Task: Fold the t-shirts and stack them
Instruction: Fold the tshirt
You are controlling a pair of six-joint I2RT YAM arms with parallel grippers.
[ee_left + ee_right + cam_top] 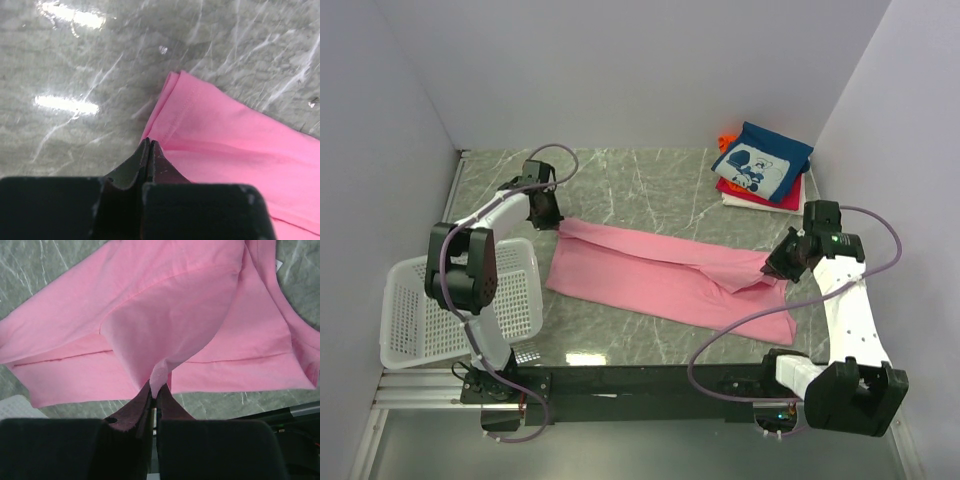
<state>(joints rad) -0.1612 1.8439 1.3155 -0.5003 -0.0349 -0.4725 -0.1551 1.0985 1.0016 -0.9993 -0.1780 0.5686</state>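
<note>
The left fingers (pixel 132 169) and right fingers (pixel 133 412) each clamp an edge of the pink t-shirt (pixel 650 275) stretched between them, seemingly readying a fold.

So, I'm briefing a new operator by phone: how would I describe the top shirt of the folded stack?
Go to the far right corner of the marble table, beyond the right gripper, where a stack of folded shirts lies. The top one is the navy shirt with a white cartoon print; those beneath show red, orange and white edges.
</note>
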